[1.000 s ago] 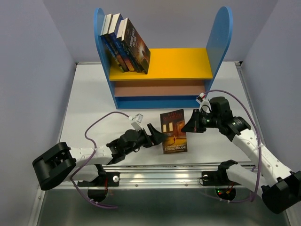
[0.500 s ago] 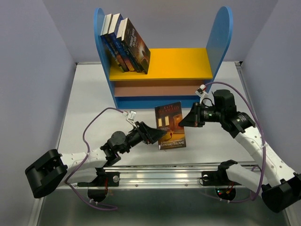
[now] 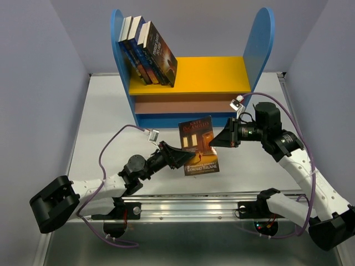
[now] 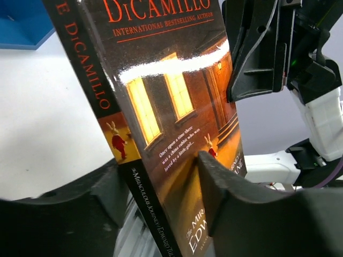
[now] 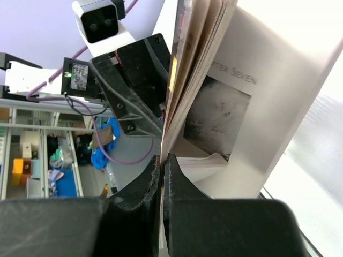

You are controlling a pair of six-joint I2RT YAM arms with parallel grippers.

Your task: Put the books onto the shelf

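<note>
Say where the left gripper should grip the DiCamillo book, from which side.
Lower spine edge, from the book's left. The DiCamillo book stands tilted up, right gripper pinching its right edge, so the spine side is free, facing the left gripper.

Five books (image 3: 151, 54), one shelf (image 3: 191, 75), one left tool (image 3: 186, 158), one right tool (image 3: 214, 143), one table (image 3: 105, 111).

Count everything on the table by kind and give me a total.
Books: 5, with 4 books leaning on the top board and 1 book held by the right gripper
Shelf: 1
Robot arms: 2, left arm and right arm
Total: 8
</note>
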